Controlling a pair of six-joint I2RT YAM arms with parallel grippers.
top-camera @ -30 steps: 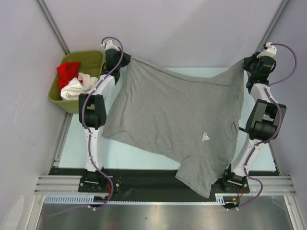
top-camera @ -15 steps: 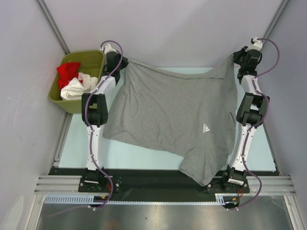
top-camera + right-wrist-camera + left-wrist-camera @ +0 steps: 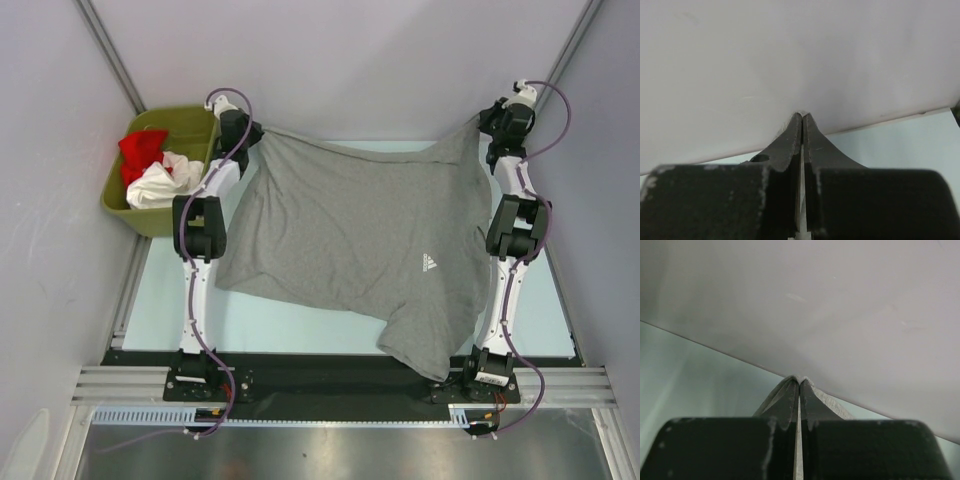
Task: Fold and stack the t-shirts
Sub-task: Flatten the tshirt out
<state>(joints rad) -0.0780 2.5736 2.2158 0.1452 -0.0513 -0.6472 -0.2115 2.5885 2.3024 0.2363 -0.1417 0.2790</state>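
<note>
Corners of soft heather-grey t-shirt (image 3: pixel 340 230) hang clamped in left fingers (image 3: pixel 786 406) and right fingers (image 3: pixel 789 146).

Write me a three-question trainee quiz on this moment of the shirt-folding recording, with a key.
1. True or false: the grey t-shirt lies folded in a neat stack.
2. Where are the red shirt and the white shirt? A: spread on the grey t-shirt. B: in the olive-green bin. C: held by a gripper.
3. Which arm is the white logo nearer?
Key: 1 false: it is spread open, and the left gripper and the right gripper, both shut, pinch its far corners. 2 B. 3 the right arm.
</note>
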